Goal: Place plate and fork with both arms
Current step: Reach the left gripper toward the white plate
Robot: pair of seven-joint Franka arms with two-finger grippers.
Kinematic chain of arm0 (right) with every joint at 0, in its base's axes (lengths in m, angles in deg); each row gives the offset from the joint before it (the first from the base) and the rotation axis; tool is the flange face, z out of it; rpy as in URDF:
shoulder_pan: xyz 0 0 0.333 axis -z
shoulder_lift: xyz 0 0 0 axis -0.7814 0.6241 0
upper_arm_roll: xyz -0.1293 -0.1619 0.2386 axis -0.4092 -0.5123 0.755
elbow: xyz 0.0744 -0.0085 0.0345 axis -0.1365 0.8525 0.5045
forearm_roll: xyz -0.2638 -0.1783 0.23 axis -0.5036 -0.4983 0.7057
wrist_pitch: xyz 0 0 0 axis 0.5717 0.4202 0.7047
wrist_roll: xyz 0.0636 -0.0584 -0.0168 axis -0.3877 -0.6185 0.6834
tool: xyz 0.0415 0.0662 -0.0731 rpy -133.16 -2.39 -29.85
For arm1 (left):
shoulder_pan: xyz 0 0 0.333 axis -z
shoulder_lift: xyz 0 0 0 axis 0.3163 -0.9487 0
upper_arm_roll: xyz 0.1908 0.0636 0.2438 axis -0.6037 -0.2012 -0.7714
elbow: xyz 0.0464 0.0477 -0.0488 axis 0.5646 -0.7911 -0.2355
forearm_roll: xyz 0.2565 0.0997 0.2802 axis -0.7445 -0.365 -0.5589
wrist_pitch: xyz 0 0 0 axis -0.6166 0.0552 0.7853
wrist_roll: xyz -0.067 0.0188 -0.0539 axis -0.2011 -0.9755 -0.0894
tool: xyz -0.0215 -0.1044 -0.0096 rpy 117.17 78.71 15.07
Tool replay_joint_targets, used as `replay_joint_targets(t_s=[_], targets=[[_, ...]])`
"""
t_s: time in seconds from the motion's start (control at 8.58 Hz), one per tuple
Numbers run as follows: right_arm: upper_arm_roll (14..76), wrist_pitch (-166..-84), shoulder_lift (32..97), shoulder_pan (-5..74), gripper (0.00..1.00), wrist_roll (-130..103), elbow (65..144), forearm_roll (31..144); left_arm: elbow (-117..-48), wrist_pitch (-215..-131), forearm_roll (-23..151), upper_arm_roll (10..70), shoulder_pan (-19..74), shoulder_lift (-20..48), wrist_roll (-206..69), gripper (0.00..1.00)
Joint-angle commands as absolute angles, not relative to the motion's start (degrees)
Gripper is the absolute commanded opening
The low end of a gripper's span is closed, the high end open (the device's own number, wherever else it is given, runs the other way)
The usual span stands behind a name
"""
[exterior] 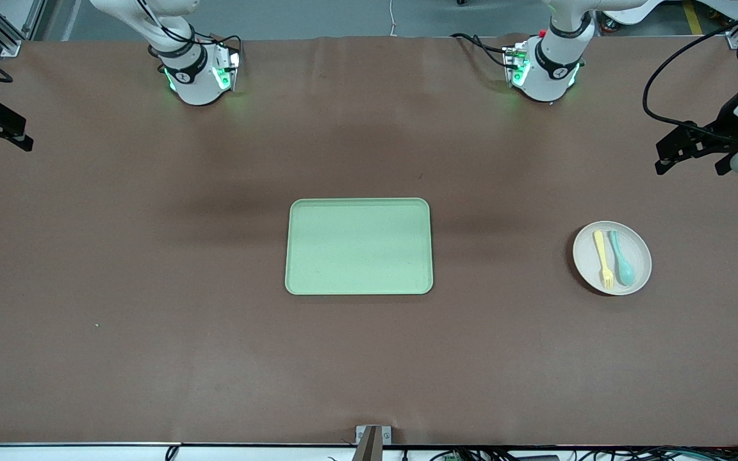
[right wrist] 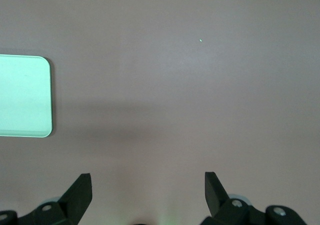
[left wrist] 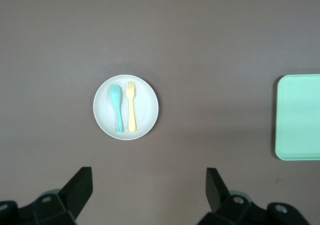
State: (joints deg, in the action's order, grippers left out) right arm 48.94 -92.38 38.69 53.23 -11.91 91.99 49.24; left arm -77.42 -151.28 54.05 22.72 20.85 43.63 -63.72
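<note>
Brown bench [exterior: 151, 288], nothing moved into place yet. Landmark: the light green tray [exterior: 359, 246], at bench centre.

Right claw [right wrist: 145, 195]: raised over bare bench toward the right arm's end from the tray, fingers spread wide, holding nothing. Its wrist view shows only a tray corner and bare surface; no task item under it. Judged to be waiting.

Tray: bare, flat, long side running between the two arms' ends.

Plate [exterior: 612, 258]: on the bench well apart from the tray, toward the left arm's end, about level with the tray's nearer half. Fork [exterior: 603, 258] lies on the plate beside a teal spoon [exterior: 623, 257], the fork on the tray side of the spoon. Fork's long axis runs toward and away from the front camera, tines at the nearer end.

Left claw [left wrist: 147, 195]: raised over bare bench by the plate, fingers spread wide, empty. Plate sits ahead of the fingertips in its wrist view.

Judgement: left arm is much the nearer to plate and fork; first reach should be its.
</note>
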Motion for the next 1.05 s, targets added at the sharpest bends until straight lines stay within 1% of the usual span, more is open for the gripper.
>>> replay_joint_targets(t_s=[0.0,0.12,0.23,0.35,0.58,0.7,0.82,0.93], targets=[[49.3,-93.2,38.4,53.5,0.99,-12.6,92.9,49.3,-74.7,-149.9,53.8,22.6,20.6,42.9,-63.3,1.0],[49.3,-93.0,38.4,53.5,0.99,-12.6,92.9,49.3,-74.7,-149.9,53.6,22.6,20.3,42.8,-62.9,1.0],[49.3,-92.6,38.4,53.4,0.99,-12.8,93.0,49.3,-74.8,-149.8,53.7,22.6,20.0,40.6,-64.2,1.0],[49.4,-92.5,38.3,53.4,0.99,-12.8,93.8,49.3,-75.1,-149.8,53.3,22.5,17.7,39.4,-64.1,1.0],[49.4,-92.7,38.3,53.4,0.99,-13.0,93.9,50.6,-74.7,-151.3,52.1,22.4,15.0,31.3,-63.5,1.0],[49.4,-92.9,38.3,53.3,0.99,-13.0,93.8,50.8,-74.7,-157.9,53.6,22.6,12.3,26.2,-63.1,0.99],[49.4,-92.9,38.3,53.3,0.99,-13.0,93.9,50.9,-74.7,-161.3,56.7,22.6,10.4,22.2,-60.1,1.0],[49.4,-92.9,38.4,53.2,0.99,-13.0,93.9,50.9,-74.9,-162.3,57.0,22.6,9.6,18.0,-55.7,1.0]])
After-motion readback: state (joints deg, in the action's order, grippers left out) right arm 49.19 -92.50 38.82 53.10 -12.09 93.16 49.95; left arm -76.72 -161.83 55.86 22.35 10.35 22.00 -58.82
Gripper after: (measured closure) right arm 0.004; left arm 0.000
